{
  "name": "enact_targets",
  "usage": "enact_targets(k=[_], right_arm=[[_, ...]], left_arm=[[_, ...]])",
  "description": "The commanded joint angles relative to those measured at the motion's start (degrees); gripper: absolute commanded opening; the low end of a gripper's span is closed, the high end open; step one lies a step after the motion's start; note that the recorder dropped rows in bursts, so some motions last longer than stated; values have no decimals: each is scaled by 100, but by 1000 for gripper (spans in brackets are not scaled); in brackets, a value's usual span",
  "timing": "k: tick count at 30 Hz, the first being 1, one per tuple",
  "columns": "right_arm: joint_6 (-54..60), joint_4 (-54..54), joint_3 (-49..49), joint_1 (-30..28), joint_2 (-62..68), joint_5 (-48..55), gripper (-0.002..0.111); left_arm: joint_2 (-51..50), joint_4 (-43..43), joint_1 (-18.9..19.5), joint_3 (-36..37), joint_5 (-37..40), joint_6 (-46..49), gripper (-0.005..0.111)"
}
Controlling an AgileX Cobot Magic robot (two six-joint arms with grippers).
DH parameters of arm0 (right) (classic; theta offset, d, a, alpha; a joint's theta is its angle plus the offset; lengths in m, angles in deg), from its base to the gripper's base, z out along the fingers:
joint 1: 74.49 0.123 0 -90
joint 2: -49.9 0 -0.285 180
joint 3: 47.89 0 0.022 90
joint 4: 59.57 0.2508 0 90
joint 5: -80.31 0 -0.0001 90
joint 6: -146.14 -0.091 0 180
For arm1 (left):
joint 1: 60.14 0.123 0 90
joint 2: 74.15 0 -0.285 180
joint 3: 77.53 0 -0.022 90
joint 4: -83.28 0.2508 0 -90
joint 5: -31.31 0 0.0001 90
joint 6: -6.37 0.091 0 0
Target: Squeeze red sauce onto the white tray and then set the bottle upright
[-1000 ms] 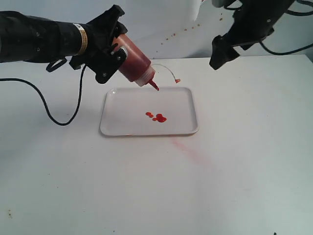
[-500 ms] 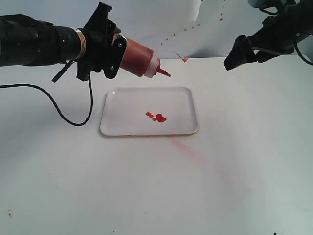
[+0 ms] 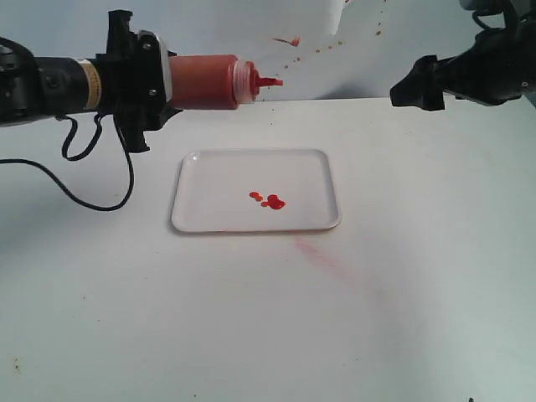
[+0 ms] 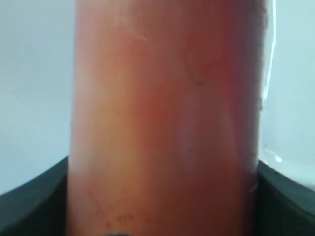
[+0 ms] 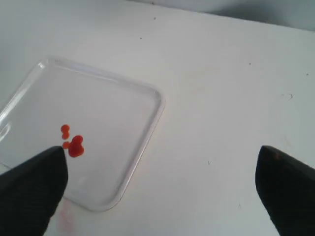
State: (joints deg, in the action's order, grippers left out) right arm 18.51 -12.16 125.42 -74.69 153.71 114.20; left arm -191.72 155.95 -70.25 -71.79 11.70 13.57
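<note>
My left gripper (image 3: pixel 155 81) is shut on the bottle (image 3: pixel 209 81), which lies level in the air above the far side of the white tray (image 3: pixel 209 218), red nozzle pointing right. Its clear cap strap (image 3: pixel 287 39) swings above the nozzle. The bottle (image 4: pixel 165 123) fills the left wrist view between the dark fingers (image 4: pixel 29 201). A few blobs of red sauce (image 3: pixel 268 200) sit near the tray's middle. My right gripper (image 3: pixel 412 84) hangs open and empty high at the right; its wrist view shows the red sauce (image 5: pixel 74 145) on the white tray (image 5: pixel 142 142) below.
A faint pinkish smear (image 3: pixel 322 255) stains the white table just in front of the tray's right corner. A black cable (image 3: pixel 92 197) hangs in a loop from the left arm. Small red specks (image 3: pixel 306 54) dot the back wall.
The left arm has lifted and turned the bottle from nozzle-down over the tray to level, moving it left. The right arm has drawn back to the right and higher.
</note>
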Motion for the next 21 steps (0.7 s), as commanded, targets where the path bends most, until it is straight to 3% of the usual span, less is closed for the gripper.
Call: enact_targets(k=[1,10,15,21], right_arm=[[1055,1119,-634,-30,-363,-645,94],[5412,5127,-2320,483,-647,-1223,94],[5553,5253,-2306,483,-647,-1203,94],[4927,5253,-2306,483,-660,-1266,94]], left_arm=[[370,-621,274,450,-778,-220,0],[375,-1775,350,1221,-1764,151,0],[375,-1862,350,1349,-1919,360,0],[375,-1862,350,1349,-1956,307,0]])
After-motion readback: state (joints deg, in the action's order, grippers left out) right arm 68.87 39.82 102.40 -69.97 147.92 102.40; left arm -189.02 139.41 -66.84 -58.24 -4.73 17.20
